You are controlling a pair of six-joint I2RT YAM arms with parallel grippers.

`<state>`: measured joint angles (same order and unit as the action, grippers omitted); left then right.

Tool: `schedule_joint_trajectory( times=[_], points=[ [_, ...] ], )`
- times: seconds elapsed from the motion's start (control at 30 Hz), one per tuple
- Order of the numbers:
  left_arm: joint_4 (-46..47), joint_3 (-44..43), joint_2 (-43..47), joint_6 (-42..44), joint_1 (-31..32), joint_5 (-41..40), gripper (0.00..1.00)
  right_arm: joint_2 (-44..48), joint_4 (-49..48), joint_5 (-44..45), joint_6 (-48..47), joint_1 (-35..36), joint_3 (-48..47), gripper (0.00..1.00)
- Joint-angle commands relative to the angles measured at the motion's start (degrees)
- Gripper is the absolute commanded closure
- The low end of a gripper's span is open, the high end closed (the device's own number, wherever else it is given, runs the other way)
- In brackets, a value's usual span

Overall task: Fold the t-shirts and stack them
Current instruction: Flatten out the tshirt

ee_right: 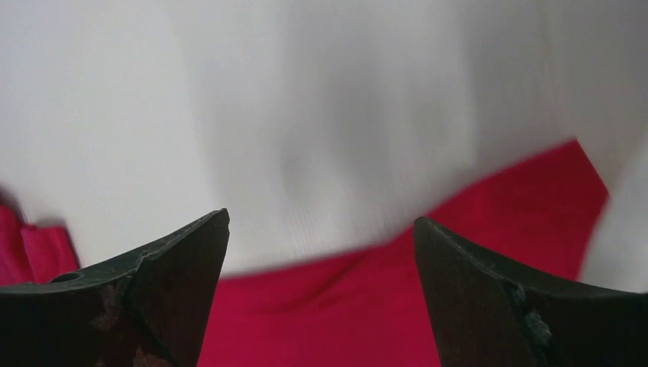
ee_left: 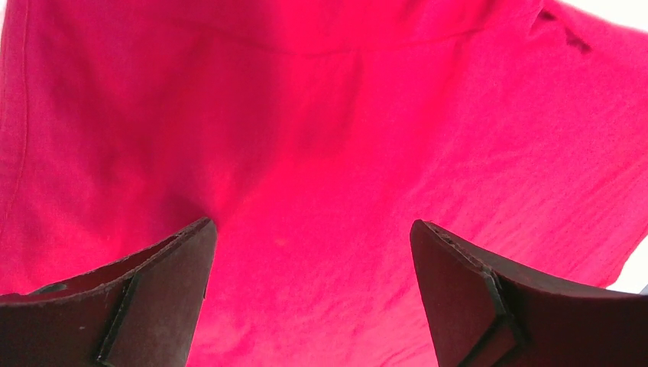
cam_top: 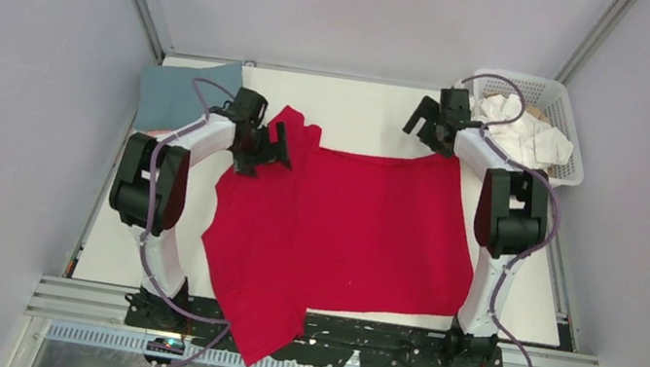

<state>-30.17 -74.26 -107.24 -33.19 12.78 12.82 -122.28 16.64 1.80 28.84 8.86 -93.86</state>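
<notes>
So I have the red shirt point(cam_top: 342, 236) spread on the counter point(cam_top: 361, 115) for folding, left pincer point(ee_left: 312, 222) and right pincer point(ee_right: 322, 216) both wide and empty by its upper-frame corners.

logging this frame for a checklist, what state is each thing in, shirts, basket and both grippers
red t-shirt: unfolded, spread on the table, one corner hanging over the near edge
blue-grey t-shirt: looks folded, flat at the far left corner
white t-shirts: crumpled in the basket
basket: upright, far right corner
left gripper: open, over the red t-shirt, holding nothing
right gripper: open, over the red t-shirt's far edge, holding nothing
</notes>
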Motion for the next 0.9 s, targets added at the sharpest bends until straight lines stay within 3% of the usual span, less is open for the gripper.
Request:
schedule_joint_trajectory(
  times=[0.0, 0.2, 0.37, 0.6, 0.87],
  points=[
    [0.0, 3.6, 7.2, -1.9, 1.5, -2.1, 0.0, 16.2, -0.2, 1.9, -2.0, 1.5, 14.0, 0.05],
    [3.0, 13.4, 12.4, -5.4, 5.9, -1.3, 0.0, 30.1, 2.3, 4.5, -2.1, 5.3, 32.7, 0.05],
    [3.5, 15.0, 9.1, -7.0, 5.9, 0.6, 0.01, 35.0, 2.3, 3.9, -1.2, 6.2, 43.2, 0.05],
    [-1.1, 4.7, -1.4, -5.9, 3.3, 2.9, 0.01, 27.5, 2.5, 1.8, -1.9, 4.7, 40.1, 0.05],
    [-10.5, -12.5, -12.6, -1.4, -0.6, 4.2, 0.0, 16.6, 3.0, 1.0, -2.4, 2.5, 27.9, 0.05]
  ],
)
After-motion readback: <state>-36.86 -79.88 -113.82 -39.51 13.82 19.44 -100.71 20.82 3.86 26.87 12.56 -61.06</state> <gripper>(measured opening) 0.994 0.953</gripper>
